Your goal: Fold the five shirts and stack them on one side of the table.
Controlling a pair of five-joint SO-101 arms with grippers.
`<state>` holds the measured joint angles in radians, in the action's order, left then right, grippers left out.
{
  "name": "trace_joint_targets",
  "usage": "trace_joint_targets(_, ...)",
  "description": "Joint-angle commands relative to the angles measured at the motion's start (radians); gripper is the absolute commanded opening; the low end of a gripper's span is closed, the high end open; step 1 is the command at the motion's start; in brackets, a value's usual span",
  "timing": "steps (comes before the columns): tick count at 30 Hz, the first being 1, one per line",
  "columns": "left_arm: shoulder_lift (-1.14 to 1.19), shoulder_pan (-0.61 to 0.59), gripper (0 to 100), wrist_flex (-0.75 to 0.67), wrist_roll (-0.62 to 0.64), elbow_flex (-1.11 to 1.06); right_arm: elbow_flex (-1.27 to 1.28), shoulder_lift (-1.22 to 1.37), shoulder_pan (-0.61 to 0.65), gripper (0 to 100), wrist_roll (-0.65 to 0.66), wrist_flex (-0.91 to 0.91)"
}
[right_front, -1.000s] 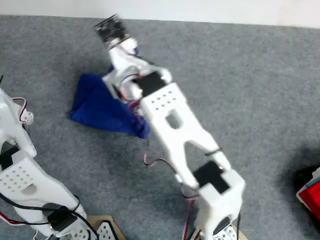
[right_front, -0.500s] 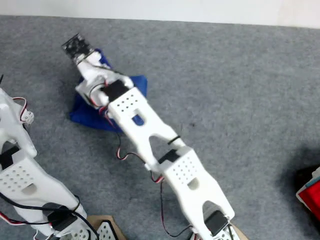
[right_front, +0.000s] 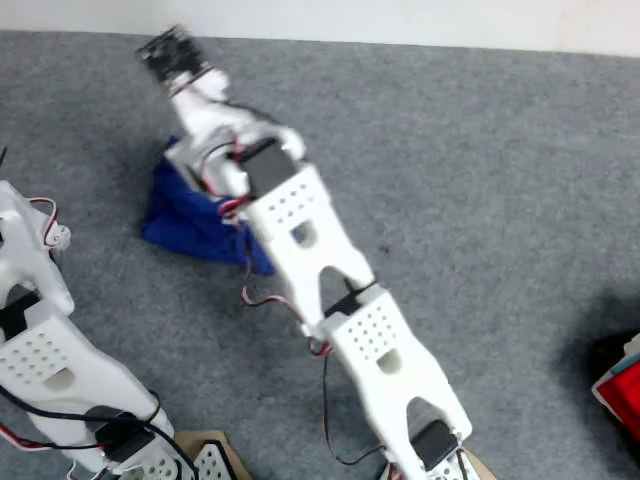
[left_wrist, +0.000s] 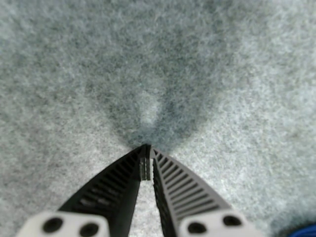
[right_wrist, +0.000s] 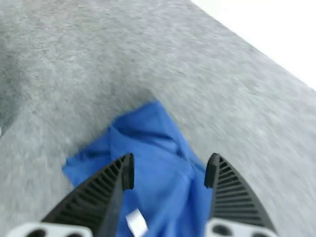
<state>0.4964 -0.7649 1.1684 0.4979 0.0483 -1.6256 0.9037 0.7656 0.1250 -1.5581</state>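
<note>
The right arm (right_front: 330, 290) stretches far out, angled toward the left arm's side, the right gripper (right_wrist: 170, 163) pointing down with its jaws spread wide, while the left arm (right_front: 40, 350) sits folded back, the left gripper (left_wrist: 146, 150) closed tip to tip.

Both arms wore white plastic shells. The right arm (right_front: 300, 215) was built of flat segments pierced with grids of small round holes and an oval slot. It had black servo blocks (right_front: 262, 160) at its joints and thin red and black cables (right_front: 322, 355) looping beside the middle joint. A small black board (right_front: 172, 50) sat at its far end. The left arm (right_front: 40, 350) had the same white shell and hole grid, a red-and-white wire (right_front: 45, 212) higher up and black leads (right_front: 60, 420) near its base. The left gripper (left_wrist: 145, 160) had black, crosswise-ribbed fingers (left_wrist: 113, 187) on white mounts with round screw holes (left_wrist: 66, 226). The right gripper (right_wrist: 170, 165) was made the same way.
</note>
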Motion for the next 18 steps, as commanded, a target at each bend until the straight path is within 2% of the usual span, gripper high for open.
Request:
trace_joint_targets(1, -0.007, 0.071, 1, -0.008, -0.002, 0.012, -0.145, -0.137, -0.071, 23.5, -0.015, -0.209)
trace_joint_targets(4, -0.016, 0.148, 1, -0.012, -0.035, 0.018, -0.111, -0.18, -0.168, 18.9, -0.018, -0.209)
trace_joint_targets(8, -0.016, 0.248, 1, -0.005, -0.117, 0.11, -0.094, -0.216, -0.254, 0.0, -0.02, -0.211)
trace_joint_targets(13, -0.013, 0.375, 1, 0.055, -0.222, 0.226, 0.054, -0.328, -0.372, 0.7, -0.123, -0.213)
trace_joint_targets(18, -0.015, 0.478, 1, 0.123, -0.262, 0.36, 0.55, -0.564, -0.427, 0.7, -0.124, -0.209)
